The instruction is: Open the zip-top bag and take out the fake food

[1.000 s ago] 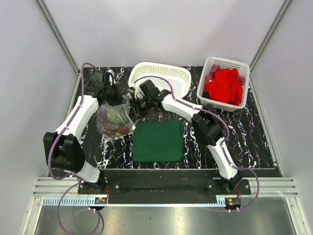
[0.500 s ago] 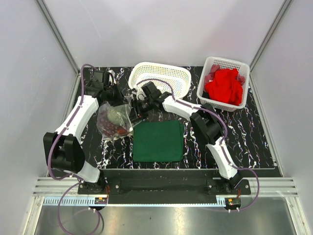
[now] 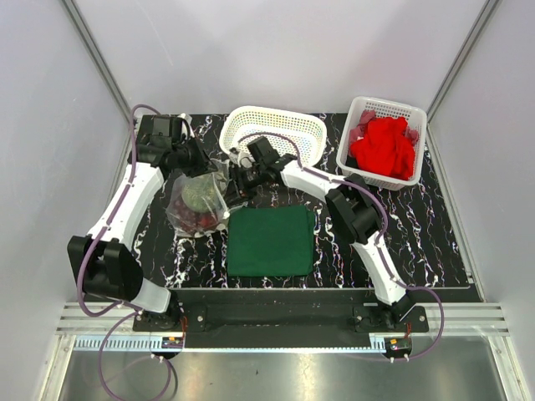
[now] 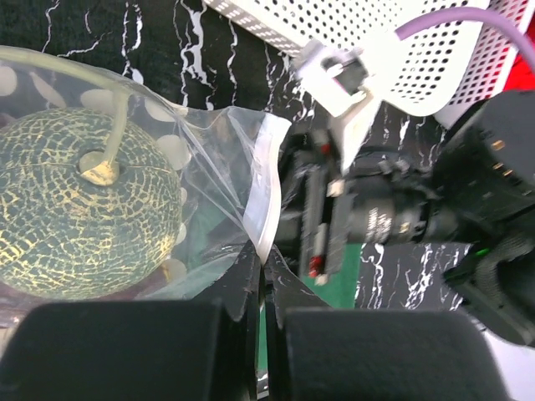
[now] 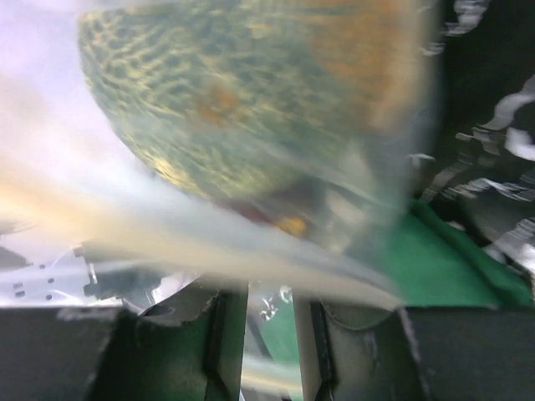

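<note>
The zip-top bag (image 3: 197, 205) lies just left of the green cloth (image 3: 271, 241), with the toy melon (image 4: 79, 217) inside. The left gripper (image 4: 261, 271) is pinched tight on its zip strip, probably to anchor one lip. The right gripper (image 5: 269, 313) has its jaws narrowly apart at the opposite film; whether it grips, I cannot tell.

The left tool (image 3: 203, 164) and right tool (image 3: 233, 181) crowd the zip-top bag's (image 3: 197, 203) far side. The oval basket (image 3: 276, 132) stands beyond it and the green cloth (image 3: 270, 240) just beside it. Bare worktop (image 3: 196, 259) lies nearer.
</note>
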